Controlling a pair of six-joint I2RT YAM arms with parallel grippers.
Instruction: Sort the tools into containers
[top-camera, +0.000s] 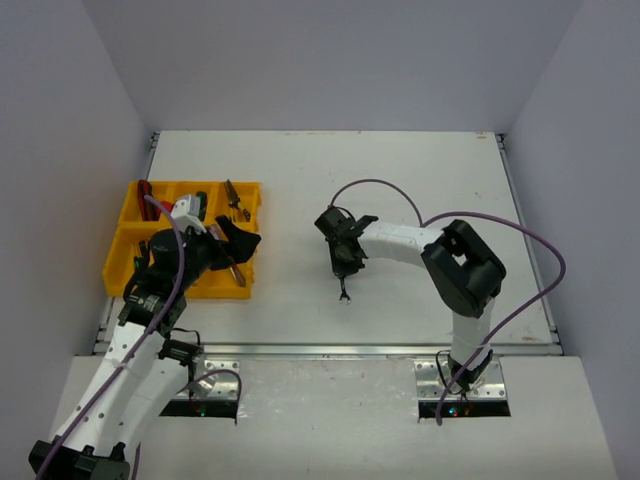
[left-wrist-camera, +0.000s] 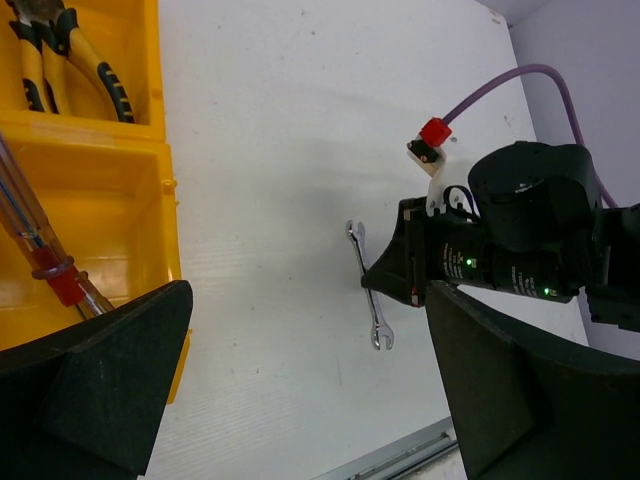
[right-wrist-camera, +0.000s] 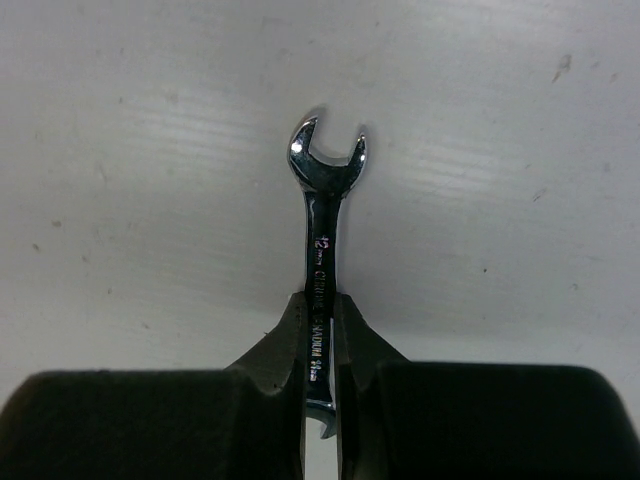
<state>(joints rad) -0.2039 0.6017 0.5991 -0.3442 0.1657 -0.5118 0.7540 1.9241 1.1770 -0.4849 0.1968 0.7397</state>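
My right gripper (top-camera: 345, 268) is shut on a silver wrench (right-wrist-camera: 322, 230) at mid-table; the wrench's open end (top-camera: 344, 295) sticks out toward the near edge. It also shows in the left wrist view (left-wrist-camera: 367, 285), pinched by the right gripper. The yellow tray (top-camera: 128, 258) sits at the left, with red-handled tools (top-camera: 145, 193) and pliers (top-camera: 238, 205) in its far compartments. My left gripper (top-camera: 238, 243) hovers open and empty over the tray's near right compartment. In the left wrist view, yellow-handled pliers (left-wrist-camera: 60, 60) and a clear-handled screwdriver (left-wrist-camera: 40, 250) lie in the tray (left-wrist-camera: 130, 190).
The table's metal rail (top-camera: 330, 349) runs along the near edge. A purple cable (top-camera: 400, 200) arcs over the right arm. White walls enclose the table on three sides.
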